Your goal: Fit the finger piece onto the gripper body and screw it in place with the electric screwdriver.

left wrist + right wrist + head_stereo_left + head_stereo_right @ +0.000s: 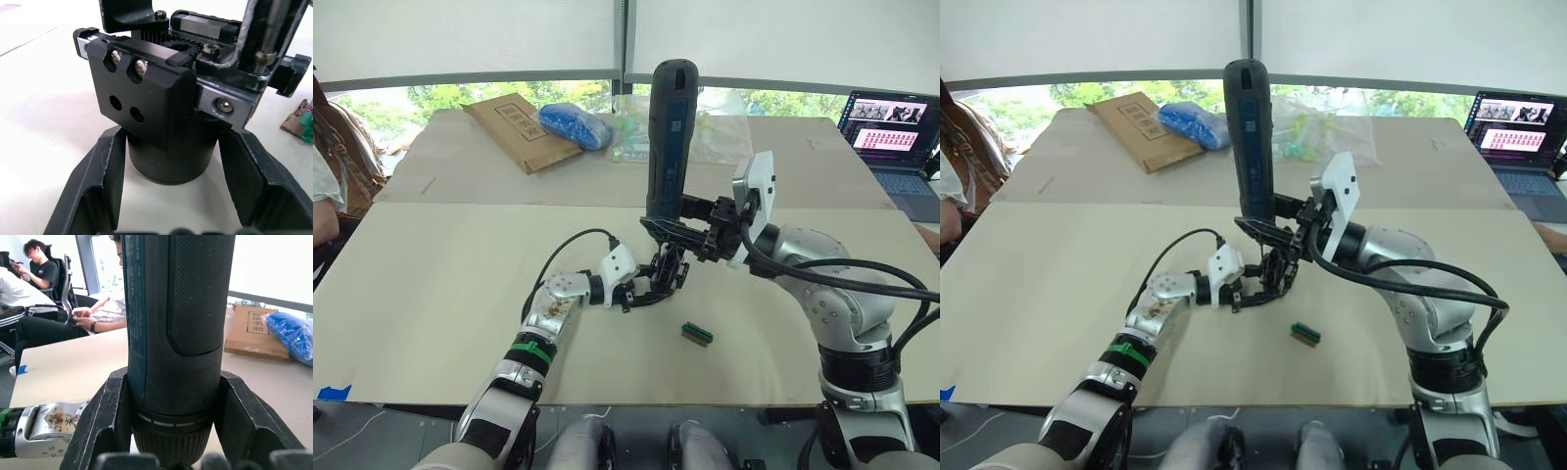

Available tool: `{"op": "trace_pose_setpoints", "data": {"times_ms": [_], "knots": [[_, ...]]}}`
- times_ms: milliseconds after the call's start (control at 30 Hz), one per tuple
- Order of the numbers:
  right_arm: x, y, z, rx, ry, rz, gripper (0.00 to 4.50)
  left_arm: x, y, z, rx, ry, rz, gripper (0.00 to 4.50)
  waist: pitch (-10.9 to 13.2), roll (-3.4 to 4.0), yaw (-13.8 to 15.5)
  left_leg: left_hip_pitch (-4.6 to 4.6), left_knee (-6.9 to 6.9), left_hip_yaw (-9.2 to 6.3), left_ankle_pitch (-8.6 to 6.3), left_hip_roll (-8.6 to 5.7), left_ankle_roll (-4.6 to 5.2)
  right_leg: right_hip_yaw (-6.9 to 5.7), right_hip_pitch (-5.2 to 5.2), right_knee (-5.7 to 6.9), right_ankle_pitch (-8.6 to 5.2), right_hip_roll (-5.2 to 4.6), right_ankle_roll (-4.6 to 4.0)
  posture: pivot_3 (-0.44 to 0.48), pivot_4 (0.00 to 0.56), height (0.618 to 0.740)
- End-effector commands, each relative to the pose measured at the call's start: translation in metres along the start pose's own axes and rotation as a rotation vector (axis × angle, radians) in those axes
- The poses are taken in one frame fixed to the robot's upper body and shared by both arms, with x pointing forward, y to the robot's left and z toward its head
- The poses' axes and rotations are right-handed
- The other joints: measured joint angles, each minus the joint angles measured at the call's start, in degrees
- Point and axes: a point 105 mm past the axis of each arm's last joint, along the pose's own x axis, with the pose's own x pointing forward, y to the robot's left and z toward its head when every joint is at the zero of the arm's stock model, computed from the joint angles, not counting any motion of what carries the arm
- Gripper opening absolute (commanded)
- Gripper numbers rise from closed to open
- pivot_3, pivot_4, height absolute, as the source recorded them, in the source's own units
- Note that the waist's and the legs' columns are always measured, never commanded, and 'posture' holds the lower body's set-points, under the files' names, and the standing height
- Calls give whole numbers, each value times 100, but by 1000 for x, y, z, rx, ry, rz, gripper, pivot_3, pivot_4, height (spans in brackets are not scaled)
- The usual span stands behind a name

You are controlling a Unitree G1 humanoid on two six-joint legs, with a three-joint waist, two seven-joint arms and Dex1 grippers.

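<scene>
Our right gripper [171,431] is clamped around the lower barrel of the electric screwdriver [670,137], a black finger [105,421] pressed to each side; the tool stands upright, rounded end up, directly above the gripper body [664,279]. Our left gripper [171,191] has its fingers [105,181] around the round base of the gripper body, which sits on the pale table [440,294]. The left wrist view adds what the head views cannot resolve: two screws, two open holes and a toothed rack on the body's block. We cannot make out the finger piece. A small green block [696,334] lies just beside, towards our right. Farther off are a cardboard box [519,130], a blue bag [576,124] and a laptop [891,137]. The right wrist view shows seated people.
</scene>
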Motion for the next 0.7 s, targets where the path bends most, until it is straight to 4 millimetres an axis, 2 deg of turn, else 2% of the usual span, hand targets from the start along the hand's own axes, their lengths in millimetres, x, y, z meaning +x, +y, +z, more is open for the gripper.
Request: {"op": "trace_pose_setpoints", "data": {"times_ms": [33, 433, 567, 700], "knots": [[0, 4, 17, -73, -60, 21, 1929, 3, 3, 13, 50, -26, -5, 2301, 0, 0, -1, 0, 0, 0, 0, 0, 0, 0, 0, 0, 0, 0, 0, 0, 150, 732], [-12, 15, 0, -144, -83, 40, 1929, 4, 4, 13, 47, -27, -4, 2301, 0, 0, -1, 3, 1, 1, 0, 0, 0, 0, 3, -2, -1, 1, 1, 0, 150, 732], [-15, 13, -15, -113, -25, 45, 1929, 4, 5, 14, 49, -26, -5, 2301, 0, 0, 2, 5, 2, 1, 0, 0, 0, 1, 5, -2, -1, 0, 1, 0, 150, 732], [-15, 7, -20, -96, 9, 42, 1929, 5, 6, 15, 52, -27, -6, 2301, 0, 0, 7, 10, 4, -1, 0, 0, 0, 1, 10, -2, 0, 0, 1, 0, 150, 732]]}}
